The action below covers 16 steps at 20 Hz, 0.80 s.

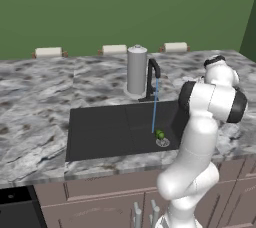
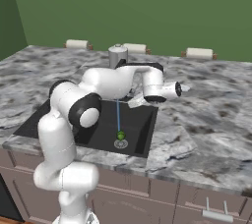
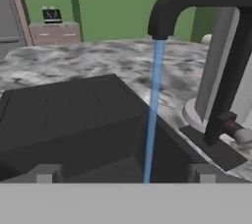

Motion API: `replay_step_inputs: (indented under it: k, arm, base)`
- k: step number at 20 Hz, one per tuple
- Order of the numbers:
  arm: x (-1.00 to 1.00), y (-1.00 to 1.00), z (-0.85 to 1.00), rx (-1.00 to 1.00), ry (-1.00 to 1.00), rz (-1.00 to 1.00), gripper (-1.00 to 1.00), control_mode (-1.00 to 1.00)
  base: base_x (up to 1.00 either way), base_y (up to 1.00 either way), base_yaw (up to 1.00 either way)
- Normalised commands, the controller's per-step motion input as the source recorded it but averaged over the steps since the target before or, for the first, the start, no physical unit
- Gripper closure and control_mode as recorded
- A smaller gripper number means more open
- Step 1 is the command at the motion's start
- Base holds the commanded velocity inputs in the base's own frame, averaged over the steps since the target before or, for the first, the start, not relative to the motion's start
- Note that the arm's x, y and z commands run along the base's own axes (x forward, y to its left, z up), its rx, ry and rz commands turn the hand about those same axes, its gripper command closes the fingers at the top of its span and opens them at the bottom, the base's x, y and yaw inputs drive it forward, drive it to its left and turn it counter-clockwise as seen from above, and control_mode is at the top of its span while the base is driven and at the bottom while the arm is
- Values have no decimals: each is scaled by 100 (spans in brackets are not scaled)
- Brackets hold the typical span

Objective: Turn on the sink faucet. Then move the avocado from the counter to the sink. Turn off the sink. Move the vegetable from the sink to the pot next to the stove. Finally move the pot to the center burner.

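Here, at lower centre of the left base view, the avocado sits on the drain of the sink under running water, well below the empty, spread gripper near the sink faucet.

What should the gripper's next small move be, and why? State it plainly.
Probably shift the open gripper sideways toward the small lever at the base of the sink faucet, ready to push it off. Water is running into the sink, and the avocado already lies by the drain under the stream, so shutting the tap off looks like the step due.
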Motion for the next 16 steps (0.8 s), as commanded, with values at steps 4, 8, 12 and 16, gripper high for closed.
replay_step_inputs:
  k: [4,8,12,16]
  arm:
    - [41,0,0,3,-14,15,-100,-100]
    - [42,0,-2,1,-11,7,-100,-100]
    - [41,0,-3,0,-9,0,-100,-100]
    - [46,1,-4,0,-7,0,-100,-100]
  base:
    - [0,0,0]
    - [0,0,0]
    - [0,0,0]
    - [0,0,0]
